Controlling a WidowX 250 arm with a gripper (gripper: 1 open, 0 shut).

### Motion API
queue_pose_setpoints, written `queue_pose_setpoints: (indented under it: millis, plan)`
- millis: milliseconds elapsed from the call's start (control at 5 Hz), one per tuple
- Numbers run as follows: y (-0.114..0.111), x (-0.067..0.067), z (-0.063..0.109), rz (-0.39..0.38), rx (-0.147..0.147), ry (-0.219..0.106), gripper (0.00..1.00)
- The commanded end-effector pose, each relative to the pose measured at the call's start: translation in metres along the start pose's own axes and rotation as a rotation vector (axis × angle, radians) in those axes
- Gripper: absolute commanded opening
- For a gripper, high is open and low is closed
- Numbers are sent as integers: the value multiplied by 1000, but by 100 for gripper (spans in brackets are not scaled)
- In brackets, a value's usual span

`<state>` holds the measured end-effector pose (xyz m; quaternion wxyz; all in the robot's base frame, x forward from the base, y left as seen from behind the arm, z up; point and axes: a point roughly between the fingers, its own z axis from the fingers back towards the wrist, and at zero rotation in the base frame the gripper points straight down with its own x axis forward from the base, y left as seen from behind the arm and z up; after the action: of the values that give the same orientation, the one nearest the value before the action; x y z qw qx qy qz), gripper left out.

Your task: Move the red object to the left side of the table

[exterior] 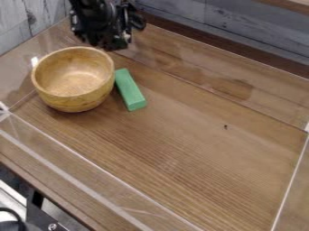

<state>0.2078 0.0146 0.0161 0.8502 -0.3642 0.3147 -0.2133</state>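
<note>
The gripper [101,25], fingers drawn together, hangs low at the table's [205,135] eleven o'clock, just beyond the wooden bowl's [74,79] one o'clock rim, presumably because the red object lies there hidden under it, though whether it is held cannot be told.

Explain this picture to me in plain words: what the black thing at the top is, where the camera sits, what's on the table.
One camera looks down at an angle onto a dark wooden table. The black shape at the top left is a robot arm's gripper, its mechanical hand. It is shut; the picture is too dark to show whether it holds anything. On the table stand a round wooden bowl and, just to its right, a green block lying flat.
</note>
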Motion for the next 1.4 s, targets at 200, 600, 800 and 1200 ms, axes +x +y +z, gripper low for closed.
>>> queue_pose_setpoints:
  millis: [200, 600, 800, 1200]
  plan:
    - [-11, 7, 6, -18, 33, 22, 0]
    - [-9, 9, 6, -2, 21, 31, 0]
    - [-9, 10, 6, 6, 15, 36, 0]
    - [-9, 11, 6, 21, 3, 46, 0]
